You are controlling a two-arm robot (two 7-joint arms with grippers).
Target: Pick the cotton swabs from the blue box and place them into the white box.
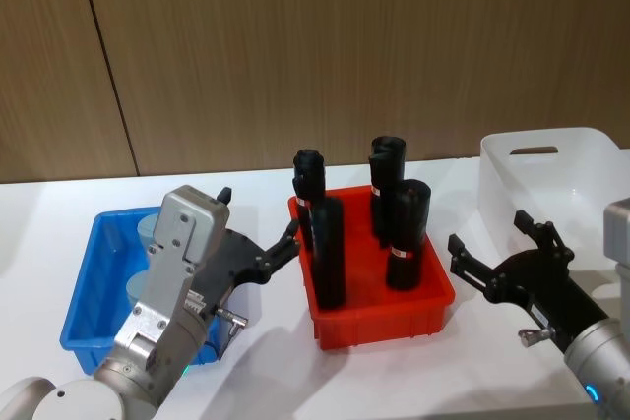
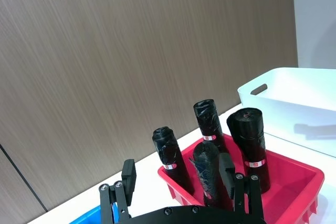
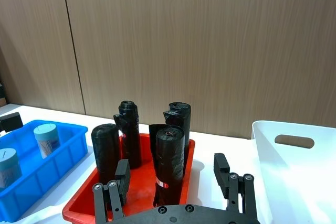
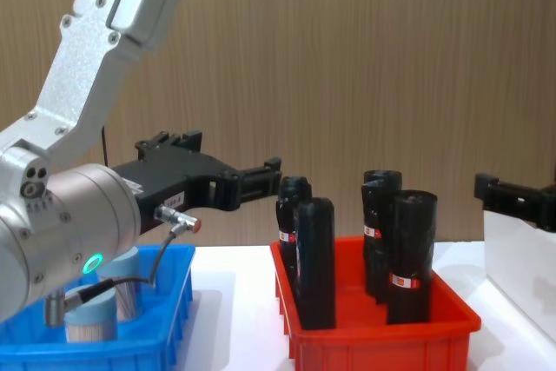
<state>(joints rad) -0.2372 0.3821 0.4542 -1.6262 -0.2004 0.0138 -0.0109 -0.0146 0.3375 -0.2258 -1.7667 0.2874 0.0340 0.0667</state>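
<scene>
Near the blue box's [image 3: 37,182] upright cotton swabs [image 3: 46,139], left gripper [image 1: 258,215], fingers apart, empty; right gripper [image 1: 488,231], by the white box, also open and empty.

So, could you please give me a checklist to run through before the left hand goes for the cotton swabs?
1. The left hand open and empty: ok.
2. The left hand aimed at the cotton swabs: not ok, it points toward the red tray.
3. The cotton swabs upright in the blue box: ok.
4. The white box upright, top open: ok.
5. The right hand out of the way: cannot tell; it hovers open between the red tray and the white box.
</scene>
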